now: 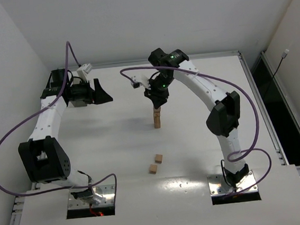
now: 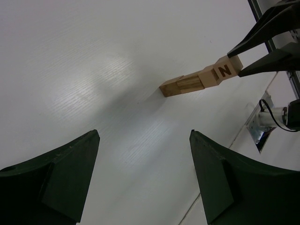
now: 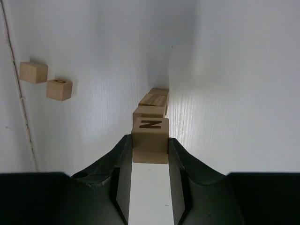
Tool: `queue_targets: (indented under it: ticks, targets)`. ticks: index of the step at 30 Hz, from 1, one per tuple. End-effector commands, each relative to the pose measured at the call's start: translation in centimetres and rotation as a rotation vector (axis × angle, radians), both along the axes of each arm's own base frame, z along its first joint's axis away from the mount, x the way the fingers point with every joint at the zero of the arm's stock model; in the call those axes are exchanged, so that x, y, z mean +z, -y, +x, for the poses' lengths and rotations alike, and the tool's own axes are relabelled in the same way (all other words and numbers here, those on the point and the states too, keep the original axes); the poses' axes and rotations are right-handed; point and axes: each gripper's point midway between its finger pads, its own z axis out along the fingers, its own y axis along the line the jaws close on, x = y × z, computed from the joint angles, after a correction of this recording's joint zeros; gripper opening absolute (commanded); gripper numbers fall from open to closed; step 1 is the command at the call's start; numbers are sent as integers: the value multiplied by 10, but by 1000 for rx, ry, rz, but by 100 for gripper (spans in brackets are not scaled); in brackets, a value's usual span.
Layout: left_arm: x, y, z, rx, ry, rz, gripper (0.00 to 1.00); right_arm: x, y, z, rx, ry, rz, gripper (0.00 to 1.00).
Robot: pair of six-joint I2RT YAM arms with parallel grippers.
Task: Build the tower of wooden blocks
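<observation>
The tower (image 1: 156, 120) is a slim column of tan wood blocks standing mid-table; it also shows in the left wrist view (image 2: 187, 84) and the right wrist view (image 3: 152, 104). Its top block, marked N (image 3: 150, 136) (image 2: 224, 70), sits between the fingers of my right gripper (image 3: 150, 146) (image 1: 157, 104), which is shut on it from above. Two loose wood blocks (image 1: 158, 158) (image 1: 153, 168) lie nearer the arm bases, the same pair as in the right wrist view (image 3: 33, 72) (image 3: 59, 89). My left gripper (image 1: 103, 93) (image 2: 144, 136) hangs open and empty, left of the tower.
The table's raised back edge (image 1: 161, 61) runs behind both grippers. A metal base plate (image 2: 257, 129) of the right arm shows past the tower in the left wrist view. Purple cables (image 1: 227, 86) loop beside the right arm.
</observation>
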Motion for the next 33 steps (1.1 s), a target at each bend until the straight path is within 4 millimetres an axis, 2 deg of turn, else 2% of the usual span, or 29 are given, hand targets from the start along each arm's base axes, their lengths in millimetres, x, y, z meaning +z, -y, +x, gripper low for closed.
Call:
queue_targets:
  ticks: [1, 20, 23, 28, 33]
  targets:
    - [16, -2, 8, -11, 63, -18, 75, 10, 3, -1, -10, 2, 8, 0]
    - [13, -2, 9, -14, 61, -15, 75, 5, 4, -10, 0, -23, -8, 0]
    - [13, -2, 9, -14, 61, -15, 75, 0, 2, -14, 16, -34, -18, 7]
    - [13, -2, 9, -14, 61, -15, 75, 0, 2, -14, 16, -34, -18, 29]
    - [13, -2, 9, -14, 61, -15, 75, 0, 2, -14, 16, -34, -18, 43]
